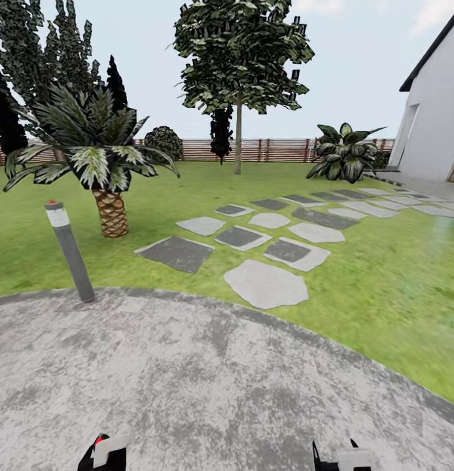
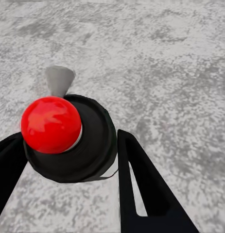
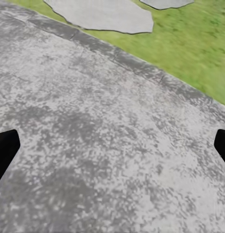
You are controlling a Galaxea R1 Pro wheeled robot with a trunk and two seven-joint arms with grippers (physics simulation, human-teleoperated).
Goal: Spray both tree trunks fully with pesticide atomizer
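Atomizer (image 2: pixel 68 138) in hand: on the left wrist view our left gripper (image 2: pixel 68 179) has its two black fingers (image 2: pixel 141 189) closed around the pesticide atomizer, black cap and red button toward the camera, grey nozzle poking out past the cap. On the head view the bottle's top shows at the bottom edge (image 1: pixel 104 451), over the grey paved circle (image 1: pixel 207 379). Our right gripper (image 3: pixel 112 145) stands wide open and empty, its tips at the frame edges above the same paving. We judge the step to be carrying the bottle to the first tree. Taking the grey bollard (image 1: pixel 70 252) at the paving's rim as landmark: the short palm (image 1: pixel 99 163) stands just behind it, not our target; the tree (image 1: pixel 239 65) with a leafy crown and pale trunk (image 1: pixel 238 140) stands well beyond and to the right of it, near the slatted fence (image 1: pixel 273 149), past the stepping stones (image 1: pixel 266 284). To do this well, we would keep the grip firm, drive across the lawn, and turn the nozzle toward the trunk before pressing. Other trees we can pick out at the left, behind the palm.
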